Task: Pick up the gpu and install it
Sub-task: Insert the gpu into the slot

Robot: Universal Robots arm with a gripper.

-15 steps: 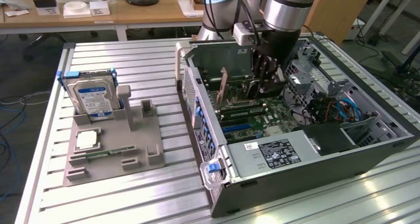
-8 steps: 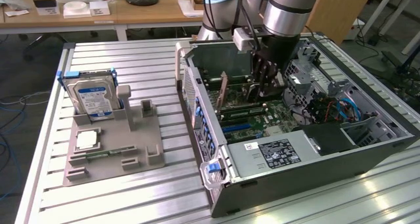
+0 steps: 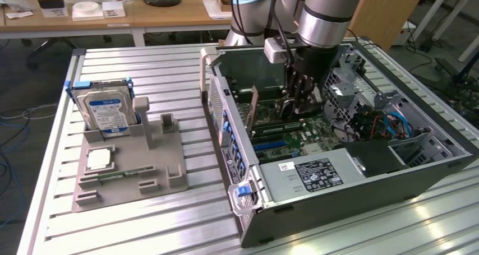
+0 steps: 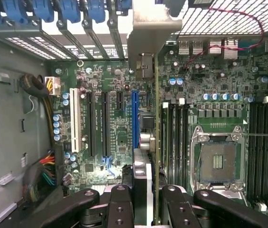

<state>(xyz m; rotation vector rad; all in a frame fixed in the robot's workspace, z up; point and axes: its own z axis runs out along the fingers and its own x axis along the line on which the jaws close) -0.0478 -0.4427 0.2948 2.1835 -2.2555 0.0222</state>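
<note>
- I see the gripper [image 3: 302, 101] reaching down into the open PC case [image 3: 419, 176]; its jaws are nearly closed, clamped on the gpu [image 4: 156, 142].
- In the wrist view the gpu runs edge-on as a thin blade between the two black fingers [image 4: 119, 204], its pale bracket [image 4: 148, 35] at the far end against the rear slot openings.
- The card stands upright over the motherboard [image 4: 110, 123], just beside the blue slot [image 4: 134, 118] (I cannot tell whether its edge is seated in any slot).
- In the exterior view the gpu [image 3: 254, 106] shows as a brownish upright plate, toward that view's left of the fingers and near the case's rear wall.
- Close around it: white and black expansion slots [image 4: 74, 118] on one side, memory slots [image 4: 176, 137] and the bare CPU socket [image 4: 219, 161] on the other.
- Blue slot latches [image 4: 67, 9] line the rear of the case above the bracket.
- A bundle of coloured power wires [image 4: 46, 173] lies at the case wall, well apart from the card.
- The power supply [image 3: 314, 174] sits at the near end of the case.
- Outside, on the exterior view's left, a grey holder tray [image 3: 127, 165] carries a hard drive [image 3: 105, 112] standing upright, a CPU [image 3: 100, 160] and a memory stick [image 3: 120, 176] lying flat.
</note>
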